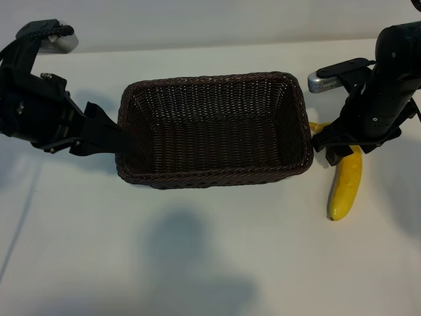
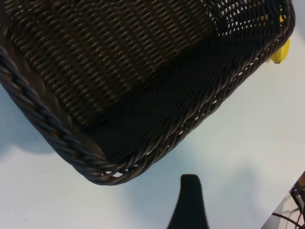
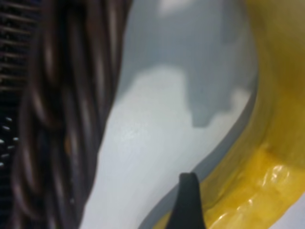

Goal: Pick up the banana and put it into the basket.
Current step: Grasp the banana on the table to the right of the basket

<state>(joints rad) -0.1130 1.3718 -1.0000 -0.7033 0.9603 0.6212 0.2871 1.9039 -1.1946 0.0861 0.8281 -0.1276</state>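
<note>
While the banana point(image 1: 346, 185) lies on the white table point(image 1: 197, 263), both hands stand wide.

The basket point(image 1: 214, 128) stands in the middle of the white counter point(image 1: 197, 263). The left claw point(image 1: 122, 139) is at the basket's left wall, its fingers spread wide. The banana point(image 1: 346, 187) lies just beside the basket's right wall. The right claw point(image 1: 331, 146) is low over the banana's upper end, fingers apart.

Setting: robot lab bench. Evidence: plain white table point(image 1: 197, 263), two black robot arms mounted apart, bare pale backdrop behind.
</note>
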